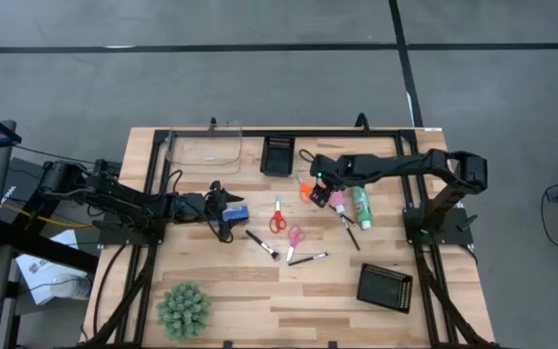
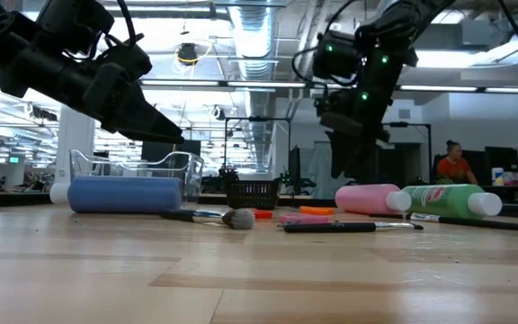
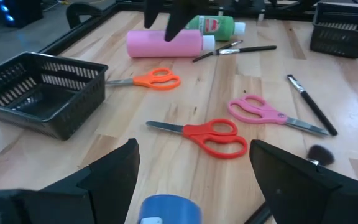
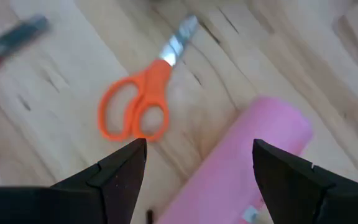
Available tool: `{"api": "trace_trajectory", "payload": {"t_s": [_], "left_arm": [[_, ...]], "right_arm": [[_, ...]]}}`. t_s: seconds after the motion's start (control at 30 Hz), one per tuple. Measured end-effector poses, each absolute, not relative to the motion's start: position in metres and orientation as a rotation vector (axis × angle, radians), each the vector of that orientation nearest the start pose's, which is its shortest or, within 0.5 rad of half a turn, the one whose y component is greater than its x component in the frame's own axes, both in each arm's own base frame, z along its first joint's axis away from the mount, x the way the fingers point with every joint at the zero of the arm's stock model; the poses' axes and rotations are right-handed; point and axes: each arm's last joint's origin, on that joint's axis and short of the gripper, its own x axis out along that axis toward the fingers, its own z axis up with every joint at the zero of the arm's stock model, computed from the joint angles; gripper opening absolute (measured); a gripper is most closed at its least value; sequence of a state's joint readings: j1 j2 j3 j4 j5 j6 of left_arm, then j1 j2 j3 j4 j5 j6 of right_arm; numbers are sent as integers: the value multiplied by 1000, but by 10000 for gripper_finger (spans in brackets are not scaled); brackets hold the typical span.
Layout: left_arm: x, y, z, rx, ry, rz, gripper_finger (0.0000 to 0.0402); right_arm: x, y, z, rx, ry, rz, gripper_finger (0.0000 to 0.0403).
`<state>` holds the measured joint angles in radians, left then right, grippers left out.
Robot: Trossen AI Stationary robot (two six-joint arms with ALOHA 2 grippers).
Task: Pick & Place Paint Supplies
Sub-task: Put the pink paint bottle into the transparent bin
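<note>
My left gripper is open and hovers just above the blue bottle, which lies on its side on the table. My right gripper is open too. It points down over the gap between the orange scissors and the pink bottle, clear of both. The green bottle lies beside the pink one. Red scissors, pink scissors and three dark brushes lie flat mid-table.
A black mesh tray sits at the far edge beside a clear plastic bin. A second mesh tray sits toward the near right. The spiky green plant stands at the near left. Bare wood lies along the near edge.
</note>
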<state>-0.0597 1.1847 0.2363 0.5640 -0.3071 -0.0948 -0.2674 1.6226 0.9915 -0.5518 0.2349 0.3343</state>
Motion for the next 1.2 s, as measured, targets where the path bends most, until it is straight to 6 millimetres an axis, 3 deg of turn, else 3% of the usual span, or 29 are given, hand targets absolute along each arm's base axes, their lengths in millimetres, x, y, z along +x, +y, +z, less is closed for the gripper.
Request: {"api": "trace_trajectory", "payload": {"t_s": [0.27, 0.53, 0.93, 1.07, 1.2], "left_arm": [[201, -3, 148, -23, 366, 261, 295], [201, -3, 149, -24, 361, 260, 295], [201, -3, 149, -24, 361, 260, 295], [201, -3, 149, -18, 362, 258, 295], [201, -3, 149, -17, 363, 258, 295]], "right_arm": [[281, -107, 179, 405, 1138, -652, 276], [274, -109, 176, 428, 1199, -671, 276], [291, -101, 122, 406, 1364, -655, 274], [294, -97, 122, 388, 1345, -648, 250], [295, -94, 134, 369, 1284, -647, 195]]}}
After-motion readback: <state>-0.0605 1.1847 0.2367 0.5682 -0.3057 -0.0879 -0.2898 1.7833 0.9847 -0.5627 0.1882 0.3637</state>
